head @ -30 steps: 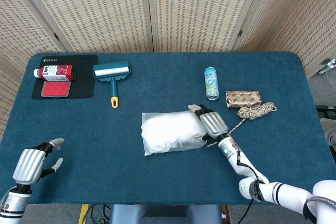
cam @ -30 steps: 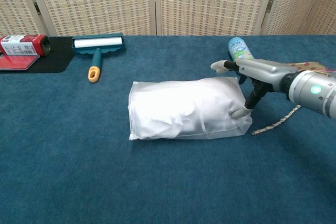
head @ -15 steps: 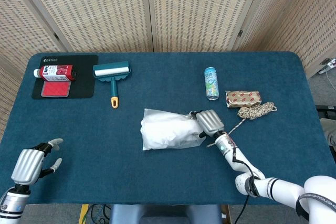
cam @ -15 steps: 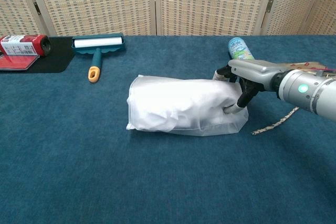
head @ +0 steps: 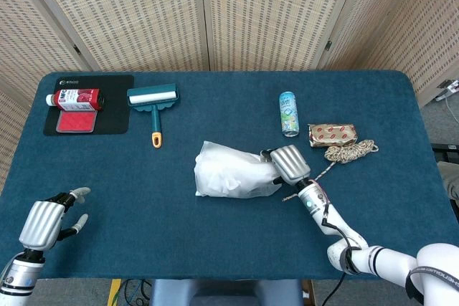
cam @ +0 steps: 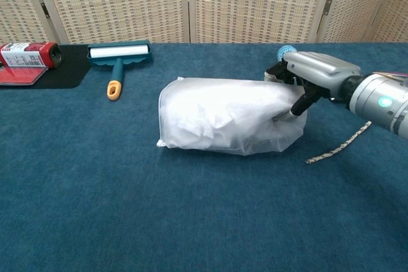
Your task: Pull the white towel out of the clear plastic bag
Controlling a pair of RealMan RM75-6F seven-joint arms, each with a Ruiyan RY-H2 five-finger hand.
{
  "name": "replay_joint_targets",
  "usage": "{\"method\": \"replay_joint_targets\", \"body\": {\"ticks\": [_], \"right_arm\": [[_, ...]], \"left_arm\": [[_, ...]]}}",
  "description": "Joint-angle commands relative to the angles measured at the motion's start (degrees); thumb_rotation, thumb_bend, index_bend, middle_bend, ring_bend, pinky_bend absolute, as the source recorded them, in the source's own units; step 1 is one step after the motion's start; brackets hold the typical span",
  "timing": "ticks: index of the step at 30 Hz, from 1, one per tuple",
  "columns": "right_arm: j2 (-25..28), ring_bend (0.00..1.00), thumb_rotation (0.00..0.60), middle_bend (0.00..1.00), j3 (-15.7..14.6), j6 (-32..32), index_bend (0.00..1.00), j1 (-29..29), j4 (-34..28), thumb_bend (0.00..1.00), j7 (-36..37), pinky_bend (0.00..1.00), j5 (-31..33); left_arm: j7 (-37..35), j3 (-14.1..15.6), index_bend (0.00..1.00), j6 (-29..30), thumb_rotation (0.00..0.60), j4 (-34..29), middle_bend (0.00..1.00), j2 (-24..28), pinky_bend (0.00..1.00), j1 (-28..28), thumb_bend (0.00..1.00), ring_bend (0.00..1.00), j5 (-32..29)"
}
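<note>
— Where is the bag sitting?

— The clear plastic bag [head: 233,172] is lying near the middle of the blue counter [head: 215,241], a little toward the right edge, with the white towel [cam: 210,119] bunched up inside it. The right hand [head: 288,165] is gripping the bag's right end, fingers [cam: 299,103] curling into the plastic, and that end is lifting a bit off the cloth.

— Is it pinching the towel as well?

— Hard to say from here; the plastic is hiding the fingertips.

— And the other hand?

— The left hand [head: 44,223] is hovering by the near left corner, fingers apart, holding nothing.

— What else is lying about?

— A lint roller [head: 153,102] and a red bottle [head: 73,98] on a black mat [head: 115,116] toward the far left corner; a can [head: 288,113], a gold packet [head: 332,134] and a coil of rope [head: 349,151] beyond the right hand.
</note>
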Motion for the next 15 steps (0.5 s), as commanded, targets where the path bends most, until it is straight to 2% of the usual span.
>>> {"method": "replay_joint_targets", "body": {"ticks": [1, 4, 8, 15], "right_arm": [[0.5, 0.63, 0.600, 0.65, -1.4, 5.5, 0.60, -1.4, 1.7, 0.55, 4.7, 0.69, -4.8], [0.6, 0.63, 0.600, 0.65, -2.0, 10.1, 0.60, -2.3, 3.1, 0.54, 7.8, 0.69, -8.0], [0.7, 0.63, 0.600, 0.65, -2.4, 15.2, 0.60, -3.2, 4.1, 0.53, 10.1, 0.69, -11.0], [-0.5, 0.63, 0.600, 0.65, -2.0, 23.0, 0.60, -4.3, 6.5, 0.53, 14.0, 0.69, -14.1]], "left_arm": [[0.2, -0.3, 0.29, 0.1, 0.600, -0.4, 0.45, 0.3, 0.67, -0.4, 0.33, 0.48, 0.3], [0.5, -0.9, 0.30, -0.2, 0.600, -1.3, 0.48, 0.8, 0.71, -1.3, 0.33, 0.52, 0.6], [0.2, -1.9, 0.31, -1.2, 0.600, -3.8, 0.60, 1.7, 0.79, -2.9, 0.33, 0.60, 0.8], [-0.5, -3.8, 0.31, -4.4, 0.600, -10.0, 0.67, 3.7, 0.82, -6.2, 0.33, 0.64, -0.1]]}}
